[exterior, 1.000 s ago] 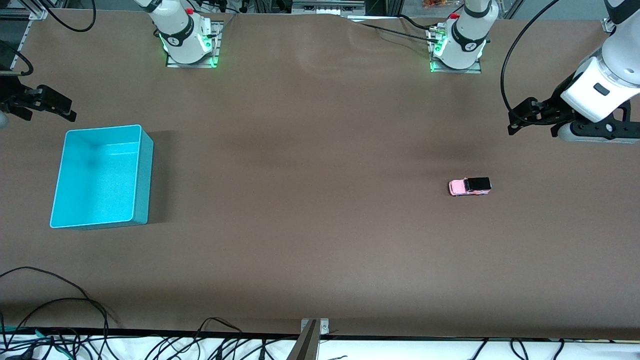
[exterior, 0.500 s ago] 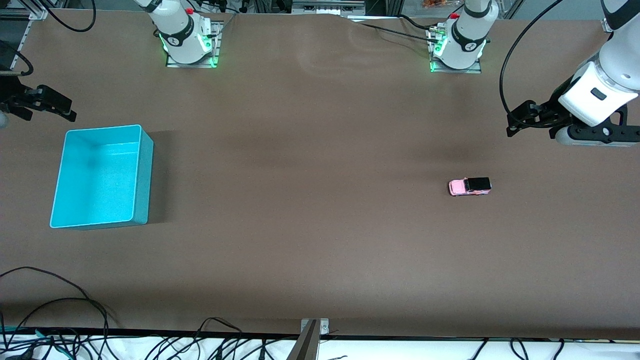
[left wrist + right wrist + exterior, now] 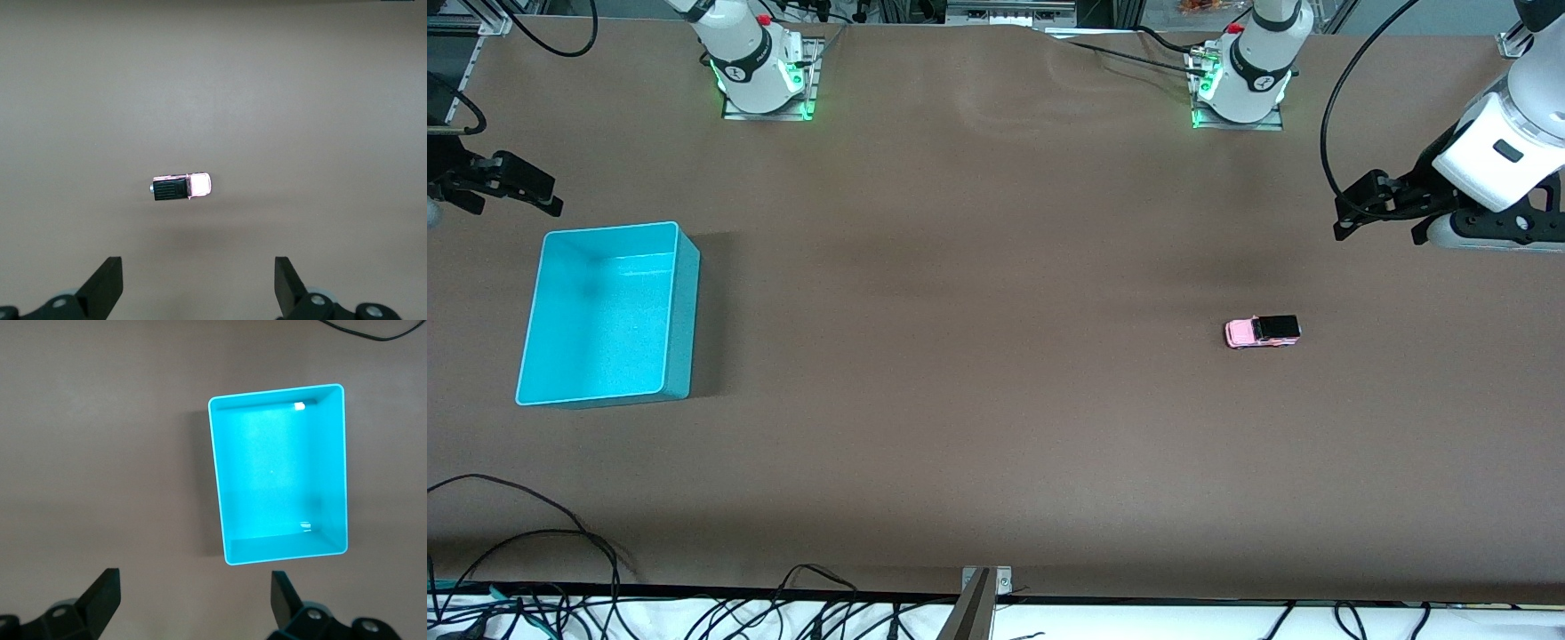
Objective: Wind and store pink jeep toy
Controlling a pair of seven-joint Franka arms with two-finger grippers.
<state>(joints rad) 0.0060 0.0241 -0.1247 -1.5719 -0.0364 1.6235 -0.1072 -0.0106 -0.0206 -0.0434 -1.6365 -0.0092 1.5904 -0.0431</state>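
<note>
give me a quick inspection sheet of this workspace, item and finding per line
surface: brown table, flat, one light wrinkle near the robot bases
job's things: pink jeep toy on its wheels on the table toward the left arm's end; turquoise bin empty, toward the right arm's end
clutter: nothing seen
grippers: left gripper open, in the air near the jeep, holding nothing; right gripper open, in the air beside the bin, holding nothing
cables: black cables loose along the table edge nearest the front camera
surroundings: two arm bases lit green; metal frame parts past the table
</note>
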